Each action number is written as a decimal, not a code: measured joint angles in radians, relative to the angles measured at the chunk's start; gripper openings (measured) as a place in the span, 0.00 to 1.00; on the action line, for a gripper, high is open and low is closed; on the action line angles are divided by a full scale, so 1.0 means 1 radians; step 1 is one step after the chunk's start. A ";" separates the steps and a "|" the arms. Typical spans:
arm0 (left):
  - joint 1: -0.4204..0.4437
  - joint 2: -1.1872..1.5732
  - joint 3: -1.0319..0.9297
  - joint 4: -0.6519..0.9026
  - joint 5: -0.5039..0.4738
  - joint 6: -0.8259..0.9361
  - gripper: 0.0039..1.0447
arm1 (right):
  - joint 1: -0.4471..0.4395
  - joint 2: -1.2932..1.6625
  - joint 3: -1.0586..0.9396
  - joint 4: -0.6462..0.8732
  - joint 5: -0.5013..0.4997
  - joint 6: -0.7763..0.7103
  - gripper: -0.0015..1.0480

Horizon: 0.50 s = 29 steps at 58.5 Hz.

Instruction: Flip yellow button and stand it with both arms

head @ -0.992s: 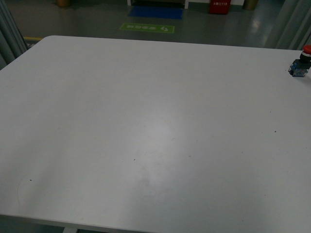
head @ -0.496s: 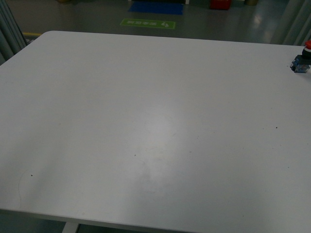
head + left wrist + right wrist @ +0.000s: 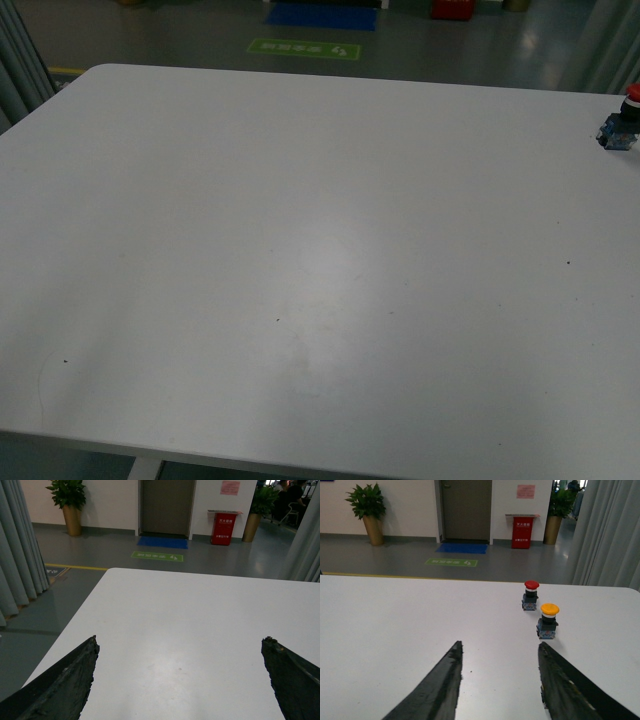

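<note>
A: Where was the yellow button (image 3: 548, 621) found?

B: It was seen only in the right wrist view, standing upright on the white table (image 3: 300, 250) with its orange-yellow cap uppermost. It stood just ahead of the right gripper (image 3: 497, 677), a little toward one finger. The red button (image 3: 530, 595) was set near it, farther off. In the front view only the red one could be made out, at the far right edge; the yellow one was not shown there.

A: How were the jaws held?

B: The jaws of the right gripper were spread apart, with nothing between them. Those of the left gripper (image 3: 180, 680) were opened wider, over bare tabletop, well away from either button.

A: How was the button expected to handle?

B: It was judged to be light, rigid and hard, so no crushing was feared. The rounded cap was thought likely to be slippery and to roll once the piece was laid over. Toppling under a sideways nudge was considered possible, the body being tall for its footing.

A: Where should hold be taken?

B: The flat faces of the blocky lower body, or the black collar, were judged better than the domed cap.
</note>
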 joint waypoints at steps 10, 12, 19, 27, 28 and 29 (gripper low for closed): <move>0.000 0.000 0.000 0.000 0.000 0.000 0.94 | 0.000 0.000 0.000 0.000 0.000 0.000 0.82; 0.000 0.000 0.000 0.000 0.000 0.000 0.94 | 0.000 0.000 0.000 0.000 0.000 0.000 0.87; 0.000 0.000 0.000 0.000 0.000 0.000 0.94 | 0.000 0.000 0.000 0.000 0.000 0.000 0.92; 0.000 0.000 0.000 0.000 0.000 0.000 0.94 | 0.000 0.000 0.000 -0.001 0.000 0.000 0.93; 0.000 0.000 0.000 0.000 0.000 0.000 0.94 | 0.000 0.000 0.000 -0.001 0.000 0.000 0.93; 0.000 0.000 0.000 0.000 0.000 0.000 0.94 | 0.000 0.000 0.000 -0.001 0.000 0.000 0.93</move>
